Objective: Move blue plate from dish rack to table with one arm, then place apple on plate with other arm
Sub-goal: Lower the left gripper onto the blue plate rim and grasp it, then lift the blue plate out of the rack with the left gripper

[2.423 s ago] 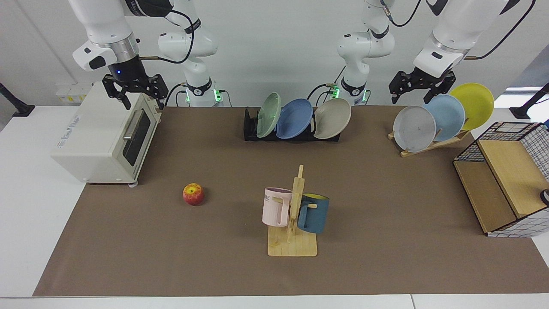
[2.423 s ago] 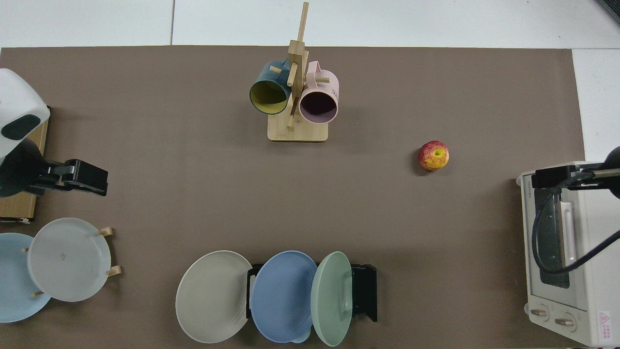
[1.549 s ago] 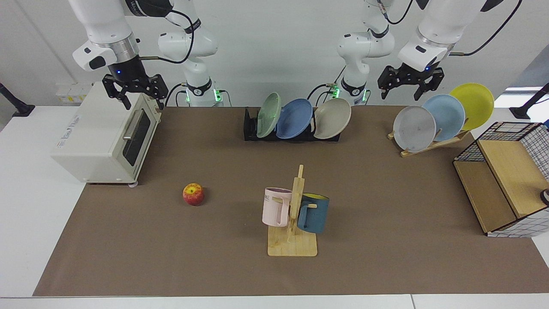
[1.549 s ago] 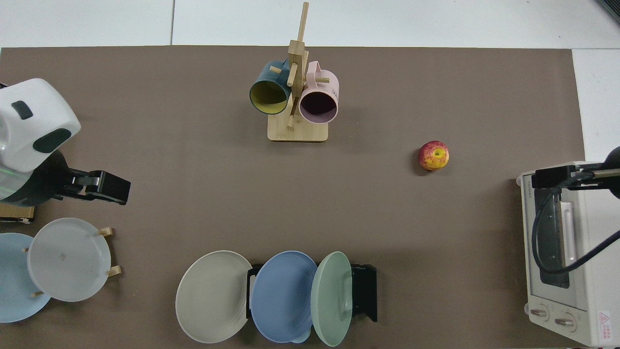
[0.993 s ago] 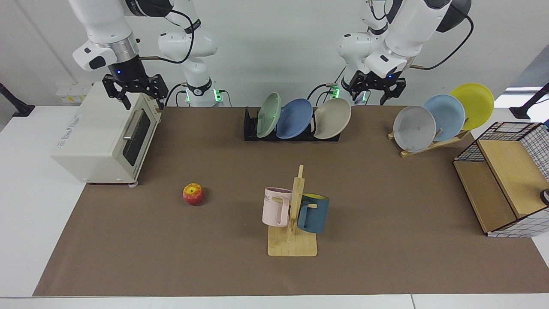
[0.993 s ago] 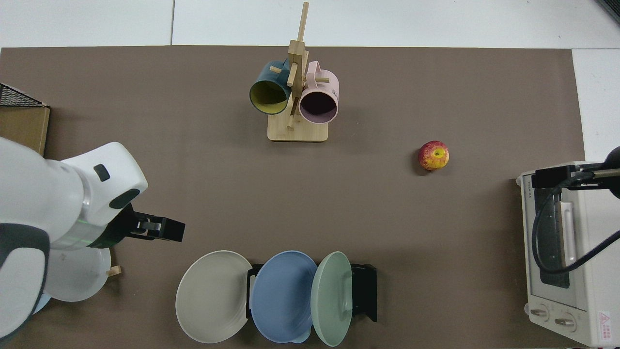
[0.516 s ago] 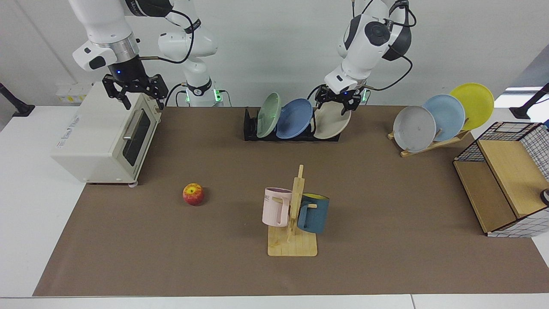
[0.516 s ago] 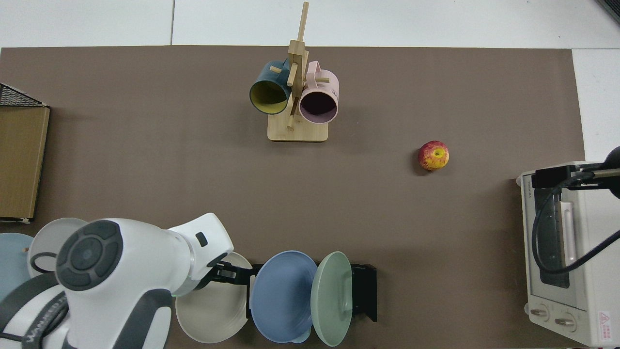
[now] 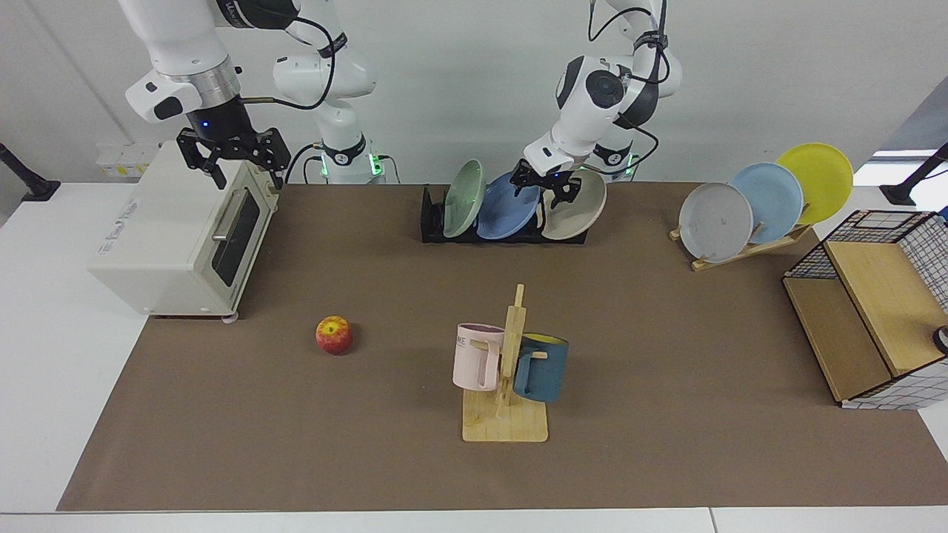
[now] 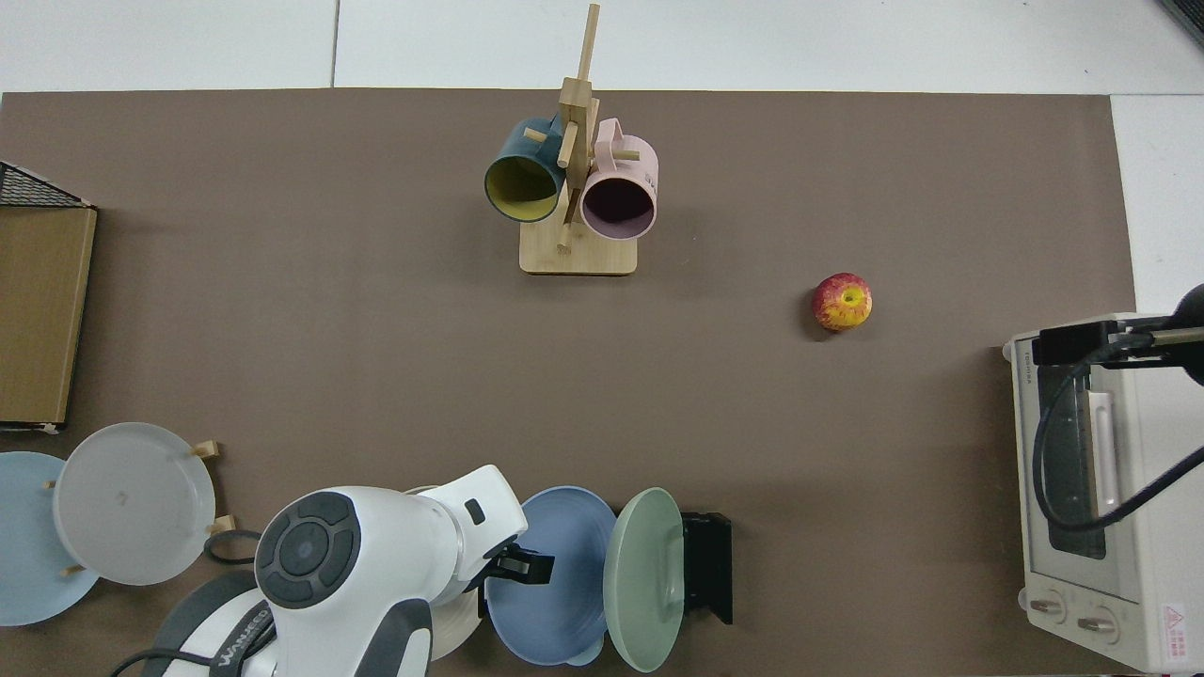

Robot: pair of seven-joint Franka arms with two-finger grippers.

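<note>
The table [image 9: 666, 444], white under its brown mat, carries everything, and the dish rack [image 9: 432, 215] serves as landmark. The left gripper [image 9: 546, 189] has swung across from the wooden plate rack [image 9: 748, 248] (where it hung a moment ago) to the upper rim of the blue plate [image 9: 507, 207], which stands in the dish rack's middle slot. Its fingers are apart, apparently either side of the rim, though contact cannot be told. By my reading the approach is over and the grasp comes next.

The beige plate [image 9: 581, 211] and the green plate [image 9: 463, 196] flank the blue one closely, so a crooked lift could knock them. The mug stand [image 9: 507, 414] occupies the mat in front of the rack. The right gripper [image 9: 241, 159], jaws apart, waits over the toaster oven [image 9: 148, 244], far to one side. The apple [image 9: 334, 334] lies in front of the rack, towards the oven.
</note>
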